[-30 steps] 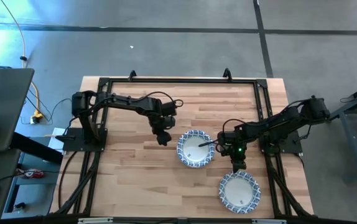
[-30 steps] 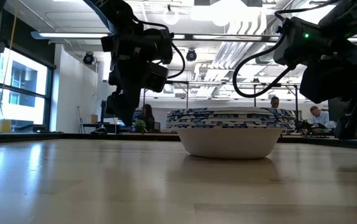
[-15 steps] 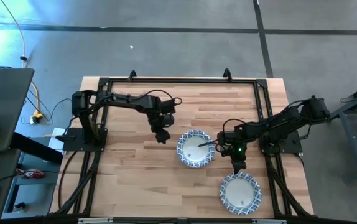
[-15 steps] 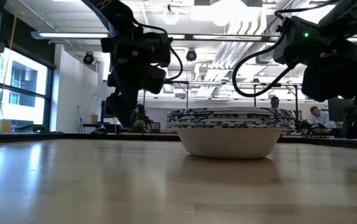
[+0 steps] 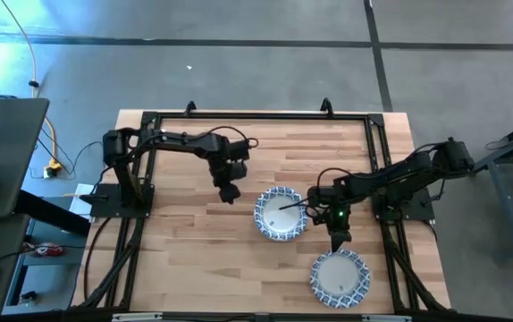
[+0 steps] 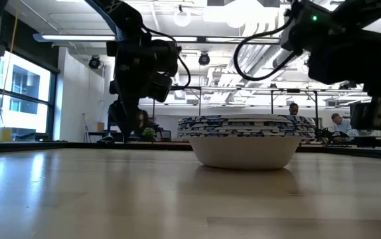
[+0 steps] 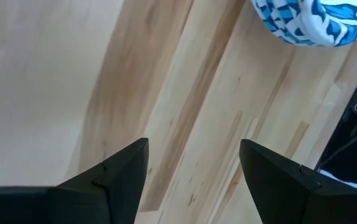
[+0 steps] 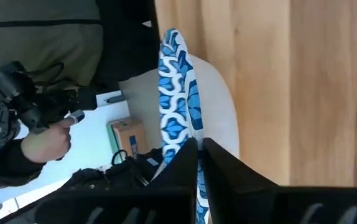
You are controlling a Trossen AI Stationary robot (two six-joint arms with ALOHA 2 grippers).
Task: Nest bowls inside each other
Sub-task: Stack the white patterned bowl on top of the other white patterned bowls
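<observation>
A nested stack of blue-and-white rimmed bowls (image 5: 281, 213) (image 6: 247, 139) stands on its base at mid-table. It also shows in the left wrist view as a patterned rim (image 7: 306, 18). A single bowl (image 5: 339, 276) sits near the table's near edge, to the right. My right gripper (image 5: 338, 242) (image 8: 198, 144) is shut on that bowl's far rim. My left gripper (image 5: 228, 191) (image 7: 193, 155) hangs open above bare wood, left of the stack, and touches nothing. My right gripper pinches the single bowl's patterned rim (image 8: 180, 138) between its two fingers, on the side facing the stack (image 5: 336, 255). The fingers come from above and from the far side, slanting down. Whether the bowl is lifted clear or its base is on the table, I cannot tell.
Black frame rails (image 5: 377, 161) run along the table's left, right and far sides, with the arm bases on them. Bare wood (image 5: 194, 259) lies left of the stack and toward the near left corner. A person's hand holding a device (image 8: 45, 140) shows in the room beyond.
My right gripper has drawn the single bowl slightly toward the table's left, staying shut on its rim. My left gripper has drifted away from the stack, toward the table's far left, still open. The stack has stayed in place.
</observation>
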